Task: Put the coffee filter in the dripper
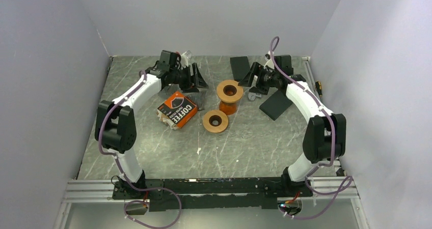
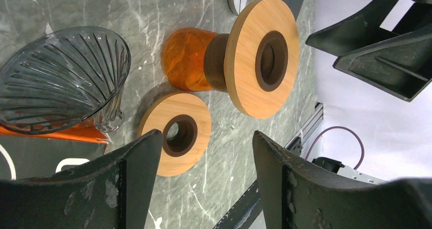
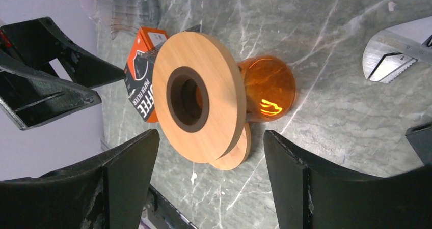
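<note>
Grey marbled table [image 1: 244, 147] beneath it all. Near the middle, an orange glass vessel [image 1: 228, 107], upright, capped with a wooden disc [image 1: 220, 90] with a dark hole at its centre. At 7 o'clock from the vessel, just beside it, a second wooden ring [image 1: 223, 123]; lies flat. At 3 o'clock, a black flat slab [image 1: 275, 105]. At 12 o'clock, farther back, a smaller black slab [image 1: 239, 66]. Between vessel and larger slab, a toothed metal piece [image 3: 392, 56]; rests on the stone.

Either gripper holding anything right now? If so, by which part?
Nothing is held. The left gripper and the right gripper are both open, with nothing between the jaws.
</note>
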Motion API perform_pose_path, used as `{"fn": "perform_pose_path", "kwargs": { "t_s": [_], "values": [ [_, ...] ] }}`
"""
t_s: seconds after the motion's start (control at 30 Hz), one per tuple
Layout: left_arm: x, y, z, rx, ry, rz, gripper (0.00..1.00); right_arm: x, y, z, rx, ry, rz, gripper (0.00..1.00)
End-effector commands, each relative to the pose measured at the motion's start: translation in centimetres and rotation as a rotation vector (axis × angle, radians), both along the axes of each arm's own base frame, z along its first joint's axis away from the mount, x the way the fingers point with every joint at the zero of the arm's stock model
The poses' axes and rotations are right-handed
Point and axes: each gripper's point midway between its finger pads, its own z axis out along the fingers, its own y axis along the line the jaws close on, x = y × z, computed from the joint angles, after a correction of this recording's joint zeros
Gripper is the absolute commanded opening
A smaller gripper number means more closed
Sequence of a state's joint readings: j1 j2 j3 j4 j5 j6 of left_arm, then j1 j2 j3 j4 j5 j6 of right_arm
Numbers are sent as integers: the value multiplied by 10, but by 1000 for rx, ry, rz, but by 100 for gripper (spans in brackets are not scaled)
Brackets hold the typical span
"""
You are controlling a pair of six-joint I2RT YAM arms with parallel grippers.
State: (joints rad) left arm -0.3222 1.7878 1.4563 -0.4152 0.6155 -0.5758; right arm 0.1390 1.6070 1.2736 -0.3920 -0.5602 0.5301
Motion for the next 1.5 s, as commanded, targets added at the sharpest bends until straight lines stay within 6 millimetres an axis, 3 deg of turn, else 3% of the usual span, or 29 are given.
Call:
{"fn": "perform_pose_path", "kwargs": {
  "t_s": [0.0,0.17,0.43,0.93,1.23,1.47],
  "values": [
    [8,-12,16,-24,-43,-26,71,6,6,1,54,-9,29,79],
    [18,5,8,109,-81,12,70,5,5,-6,45,4,28,79],
    [41,34,2,339,-248,-7,69,7,-3,1,3,-24,4,79],
    [33,17,-51,348,-161,-308,67,5,-6,-1,-16,-21,3,81],
    [22,10,-75,302,-54,-346,48,4,-8,-1,-24,-26,-1,81],
    [24,12,-84,316,-37,-325,42,3,-9,1,-29,-33,-4,81]
  ]
}}
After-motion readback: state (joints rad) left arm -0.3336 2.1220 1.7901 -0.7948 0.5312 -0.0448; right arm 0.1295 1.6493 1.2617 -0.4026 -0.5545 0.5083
